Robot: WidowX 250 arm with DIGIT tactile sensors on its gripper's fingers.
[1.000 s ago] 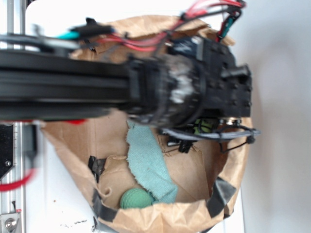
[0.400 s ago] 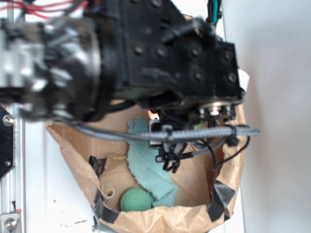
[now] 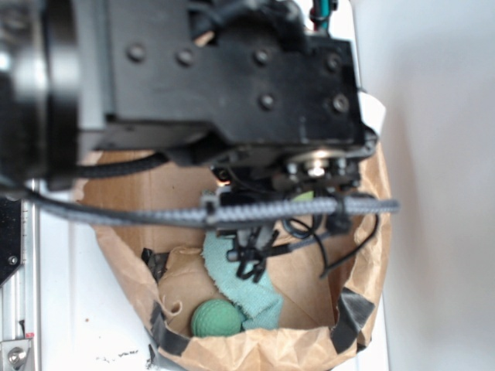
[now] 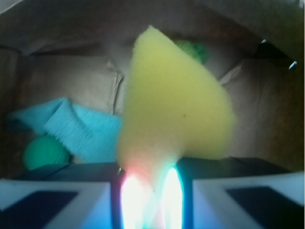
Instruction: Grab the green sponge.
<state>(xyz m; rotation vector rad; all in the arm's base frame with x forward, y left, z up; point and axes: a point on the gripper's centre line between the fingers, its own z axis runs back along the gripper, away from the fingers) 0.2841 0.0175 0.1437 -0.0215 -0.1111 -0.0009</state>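
Green ball (image 4: 45, 152) sits far left by my teal cloth (image 4: 81, 130); centre, my gripper (image 4: 151, 188) is clenched on a yellow sponge (image 4: 174, 107); a bumpy green object (image 4: 193, 49) peeks out behind it, upper right.

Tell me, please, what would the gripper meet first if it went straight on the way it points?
The yellow wedge sponge, which fills the wrist view just ahead of the gripper. Depth is unclear; it may already touch.

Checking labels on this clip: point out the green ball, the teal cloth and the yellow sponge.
green ball (image 3: 213, 318), exterior view, centre of its top.
teal cloth (image 3: 249, 287), exterior view, lower strip.
yellow sponge (image 4: 174, 105), wrist view, middle of its broad face.
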